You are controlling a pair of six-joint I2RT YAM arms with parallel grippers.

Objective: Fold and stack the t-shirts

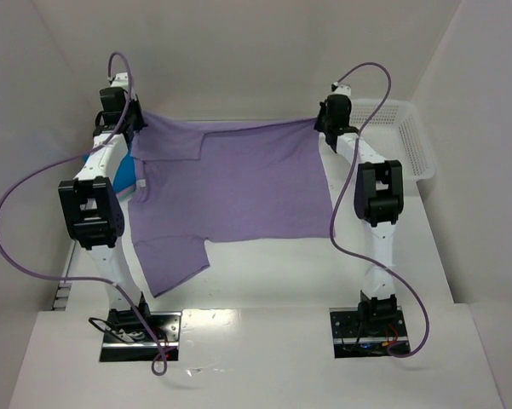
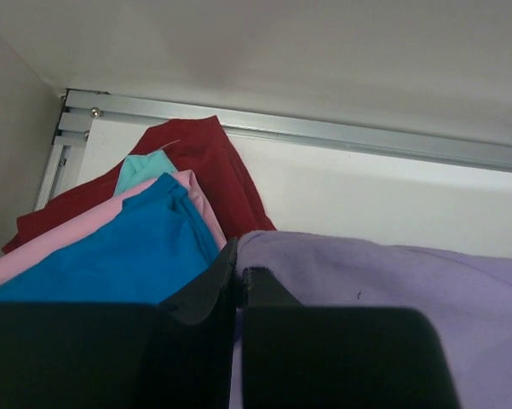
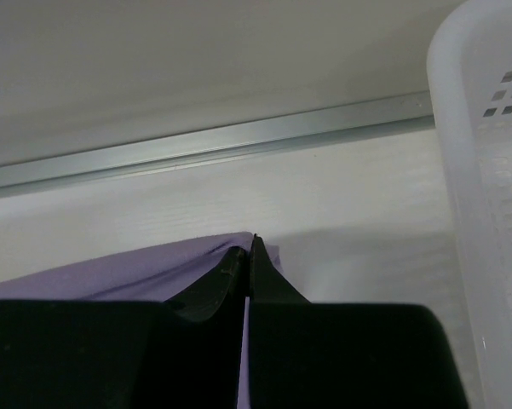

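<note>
Nearest the camera, the two arm bases (image 1: pixel 140 328) are bolted to the table (image 1: pixel 264 285), well short of the purple shirt (image 1: pixel 238 187). The purple shirt is spread between the two arms. One sleeve (image 1: pixel 175 260) trails out at its near left, closest to the bases, and the rest reaches away to a straight far edge.

The left gripper (image 1: pixel 138 119) is at the far left corner of that edge. Its jaws are pinched narrow on the purple cloth, which bunches between the fingers (image 2: pixel 226 273) in the left wrist view. The right gripper (image 1: pixel 320 126) is at the far right corner, its jaws likewise clamped tight on the cloth, with only a thin seam between the fingers (image 3: pixel 264 273). The far edge runs taut from one gripper to the other.

Just left of the purple shirt's far left corner is a pile of folded shirts. The blue shirt (image 2: pixel 128 247) is on top, the pink shirt (image 2: pixel 64 239) is under it, and the red shirt (image 2: pixel 217 162) is lowest and reaches farthest. A bit of teal cloth (image 2: pixel 140 170) shows between them.

A white mesh basket (image 1: pixel 405 141) stands right of the purple shirt's far right corner and does not touch it. Beyond the shirt, a metal rail (image 2: pixel 341 136) runs along the table's far edge.
</note>
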